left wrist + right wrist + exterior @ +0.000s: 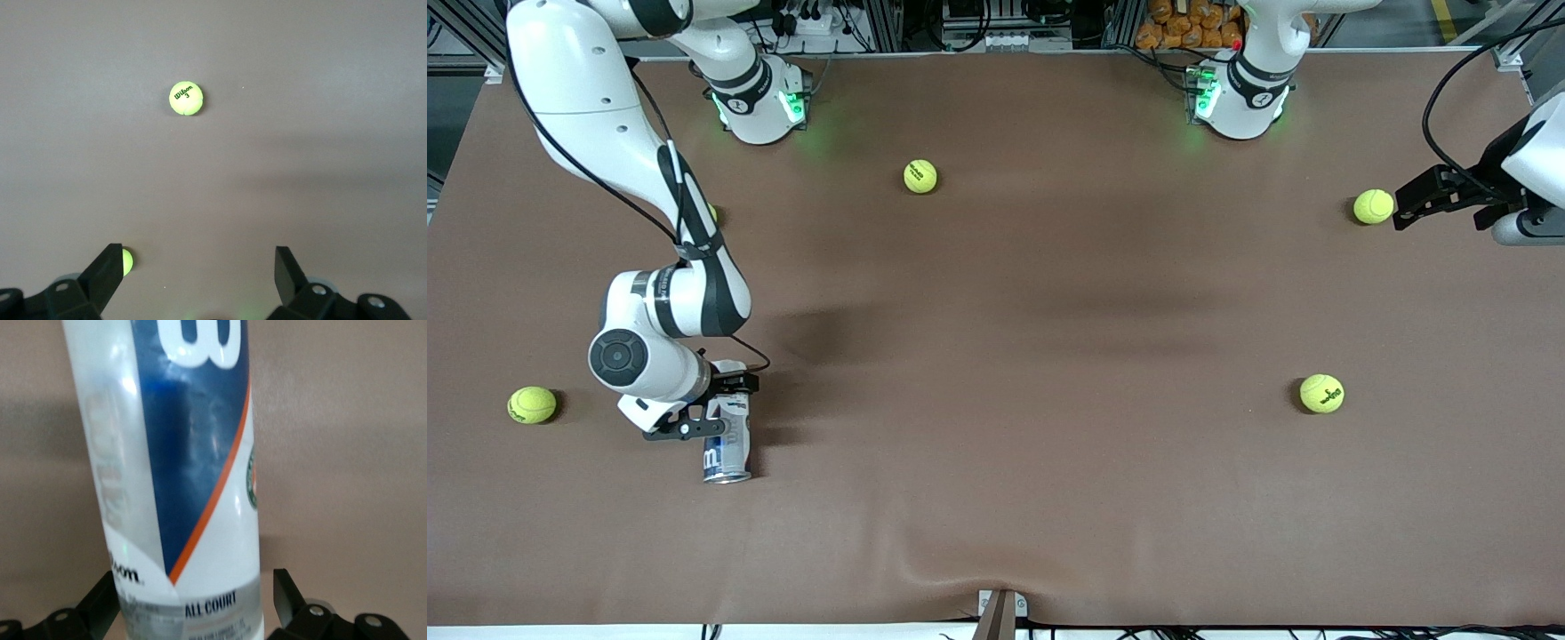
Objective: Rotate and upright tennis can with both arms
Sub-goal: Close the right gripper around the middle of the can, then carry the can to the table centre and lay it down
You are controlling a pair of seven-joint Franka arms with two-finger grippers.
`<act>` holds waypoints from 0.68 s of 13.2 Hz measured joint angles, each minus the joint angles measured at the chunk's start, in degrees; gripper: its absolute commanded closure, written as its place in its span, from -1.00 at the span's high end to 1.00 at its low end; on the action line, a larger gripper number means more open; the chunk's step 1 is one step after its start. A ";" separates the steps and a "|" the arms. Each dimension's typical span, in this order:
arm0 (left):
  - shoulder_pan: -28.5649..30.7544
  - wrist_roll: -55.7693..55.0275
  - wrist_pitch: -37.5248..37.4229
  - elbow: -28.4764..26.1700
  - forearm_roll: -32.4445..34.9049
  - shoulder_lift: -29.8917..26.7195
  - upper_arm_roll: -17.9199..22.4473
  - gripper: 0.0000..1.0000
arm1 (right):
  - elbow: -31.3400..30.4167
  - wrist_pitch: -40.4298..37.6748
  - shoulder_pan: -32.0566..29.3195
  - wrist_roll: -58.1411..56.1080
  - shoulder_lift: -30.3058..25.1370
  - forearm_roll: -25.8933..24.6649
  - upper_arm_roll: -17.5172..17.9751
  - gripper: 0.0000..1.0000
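Note:
The tennis can (727, 444), clear with a white and dark-blue label, is toward the right arm's end of the table, its silver-rimmed end pointing at the front camera. Whether it lies flat or is tipped up I cannot tell. My right gripper (716, 409) is open around the can's other end. In the right wrist view the can (193, 467) fills the space inside the right gripper (195, 577); one finger (105, 593) meets the can, the other stands clear of it. My left gripper (1403, 206) waits open and empty at the left arm's end; the left wrist view shows this gripper (198, 257) over the table and two tennis balls.
Loose tennis balls lie about: one (532, 404) beside the right arm's wrist, one (920, 176) near the bases, one (1373, 206) just off the left gripper's fingertips, one (1321, 393) nearer the front camera. A brown cloth (1032, 373) covers the table.

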 measured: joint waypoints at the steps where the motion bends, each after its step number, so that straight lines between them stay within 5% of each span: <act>1: 0.00 0.00 0.00 0.00 0.00 0.00 0.00 1.00 | 0.32 0.98 0.00 -0.01 0.53 0.00 0.01 0.22; 9: 0.00 0.00 -0.01 -0.02 0.00 0.03 0.00 1.00 | 7.03 0.95 5.08 -5.13 1.07 -0.23 0.61 0.14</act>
